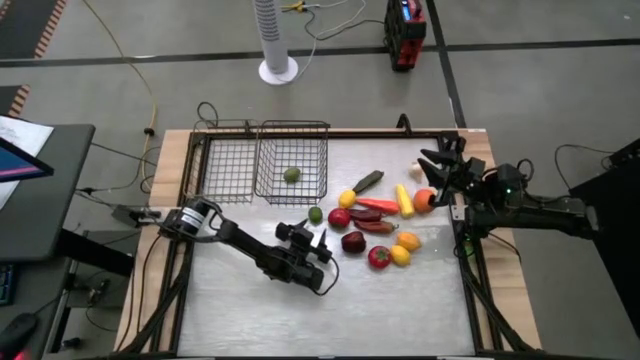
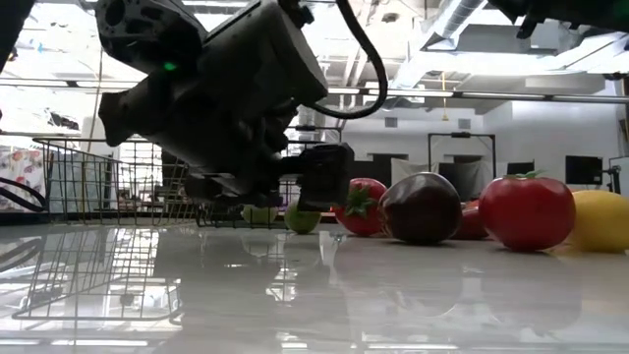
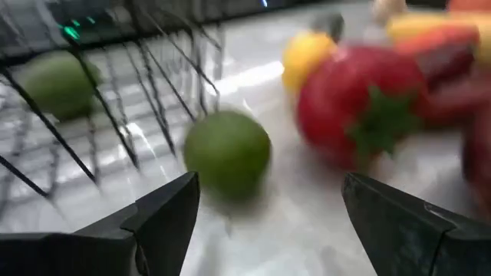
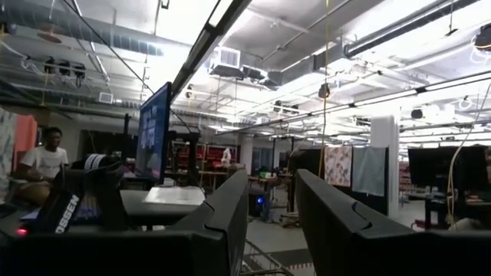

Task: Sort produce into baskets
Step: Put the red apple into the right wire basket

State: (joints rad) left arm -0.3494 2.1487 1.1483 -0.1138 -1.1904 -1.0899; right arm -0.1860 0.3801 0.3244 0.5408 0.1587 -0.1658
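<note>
The left gripper (image 1: 318, 243) is held low over the glossy white tabletop (image 1: 300, 320), its fingers spread apart and empty, aimed at a small round green fruit (image 3: 227, 153) that lies on the table just outside the baskets. Just beyond that fruit, a round red tomato-like piece with a green stalk (image 3: 357, 107) and a round yellow fruit (image 3: 307, 55) are seen.

The rest of the produce is clustered right of the table's middle: a dark red round piece (image 1: 352, 241), a red round piece (image 1: 379, 257), and small yellow (image 1: 400, 255) and orange (image 1: 408, 240) ones nearest. Farther back, a long red pepper (image 1: 377, 206) is laid roughly crosswise, a long yellow piece (image 1: 404, 200) runs near to far, and a long dark green piece (image 1: 367, 182) is slanted toward the far right.

At the far left stand two adjoining black wire-mesh baskets; the shallower basket (image 1: 222, 165) is on the left, and one green fruit (image 1: 291, 175) rests in the deeper basket (image 1: 293, 130).

The right gripper (image 1: 447, 172) is raised at the table's right edge, its fingers slightly parted around nothing.

Beyond the table, grey floor, a white ribbed column (image 1: 276, 40) and a seated person (image 4: 42, 165) are visible.
</note>
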